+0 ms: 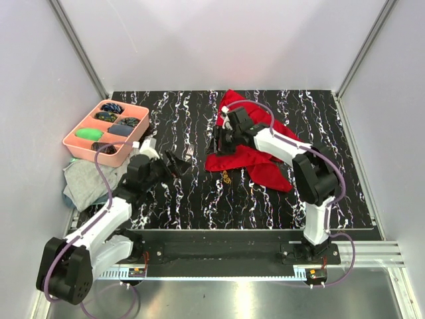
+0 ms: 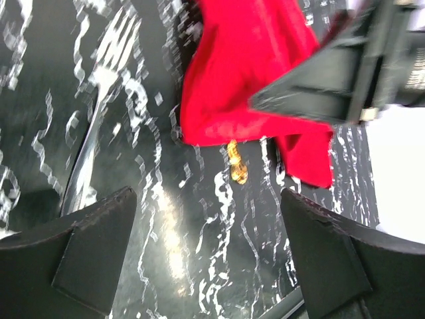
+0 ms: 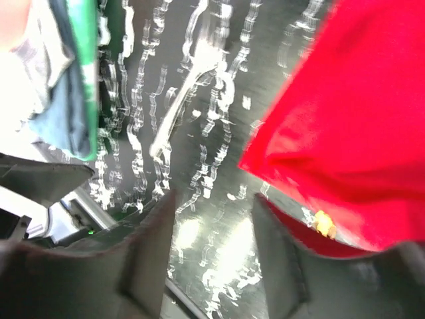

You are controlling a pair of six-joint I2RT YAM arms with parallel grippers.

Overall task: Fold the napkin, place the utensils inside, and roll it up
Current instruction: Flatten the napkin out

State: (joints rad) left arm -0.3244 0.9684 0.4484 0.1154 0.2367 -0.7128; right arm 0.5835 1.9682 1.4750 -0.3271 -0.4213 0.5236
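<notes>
On the marbled table [image 1: 199, 193], the red napkin [image 1: 255, 156] lies crumpled at centre-right, the gold utensil [image 2: 237, 161] poking out beneath and the fork [image 2: 89, 143] just left. Left gripper [image 2: 209, 249] gapes empty; right gripper [image 3: 214, 229] is parted, grasping nothing.

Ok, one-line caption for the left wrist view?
Open left gripper hovers over the table: silver fork at left, red napkin partly covering a gold utensil.

Setting: I'm operating in a lab test cell. Plain white walls [image 1: 199, 40] with aluminium framing [image 1: 80, 50] are enclosing a marble-patterned black table [image 1: 199, 199]; both arms are sitting bolted to a metal rail [image 1: 219, 249].
</notes>
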